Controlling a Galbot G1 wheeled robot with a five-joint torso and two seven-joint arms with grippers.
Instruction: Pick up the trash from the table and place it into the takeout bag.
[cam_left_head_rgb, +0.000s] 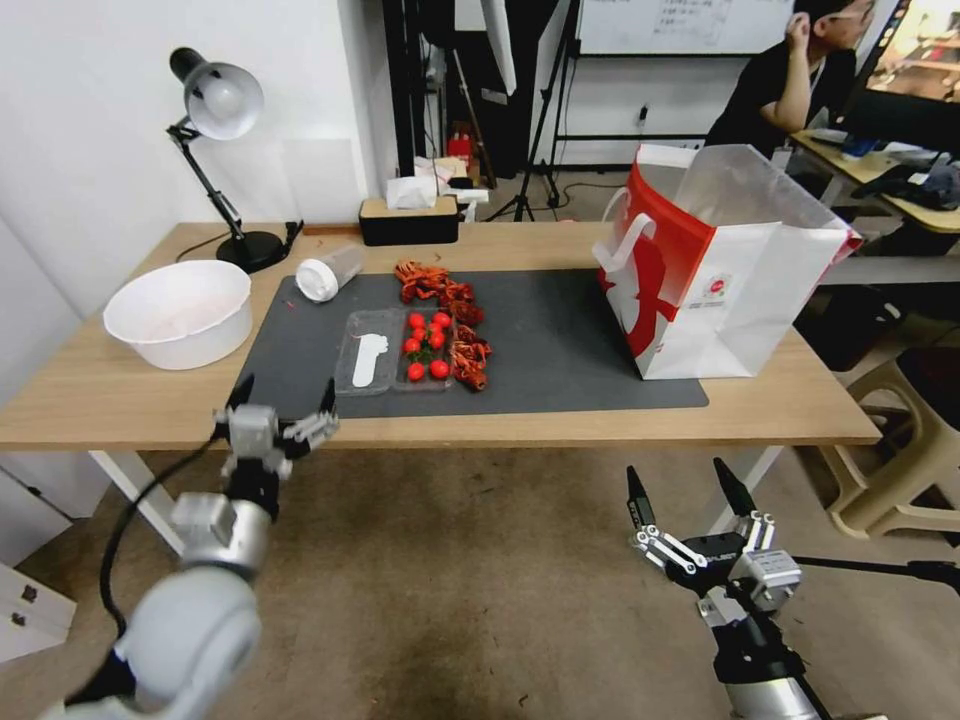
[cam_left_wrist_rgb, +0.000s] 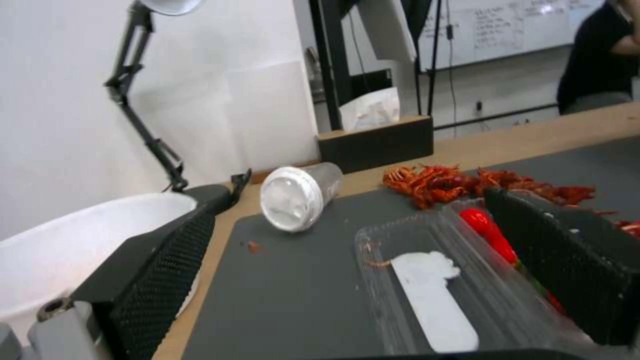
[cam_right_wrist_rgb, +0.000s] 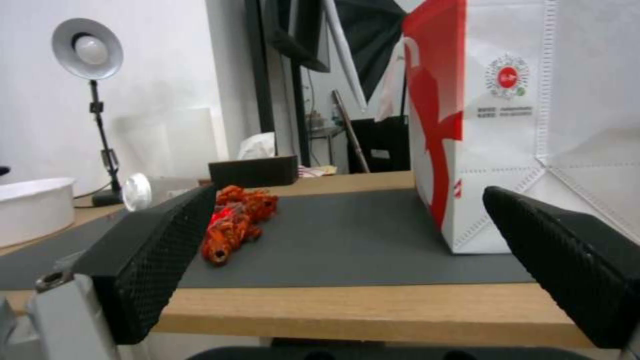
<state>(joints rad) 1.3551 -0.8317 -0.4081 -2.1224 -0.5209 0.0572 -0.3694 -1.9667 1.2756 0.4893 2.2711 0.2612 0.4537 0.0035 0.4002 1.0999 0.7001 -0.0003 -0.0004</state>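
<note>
Left gripper (cam_left_head_rgb: 283, 397), fingers spread and empty, hovered at the table (cam_left_head_rgb: 120, 400) edge before the clear tray (cam_left_head_rgb: 395, 352); beyond the tray lay the tipped white-lidded tub (cam_left_head_rgb: 327, 273). Reaching across risked snagging the tray. Right gripper (cam_left_head_rgb: 690, 492) waited, likewise spread, below the takeout bag (cam_left_head_rgb: 720, 270).

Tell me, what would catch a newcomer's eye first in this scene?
Probably the takeout bag, tall, white and red, standing open at the right end of the dark grey mat. Next, the red crayfish shells heaped mid-mat beside a clear tray of red tomatoes. Both the left gripper and right gripper hover open before the table.
</note>
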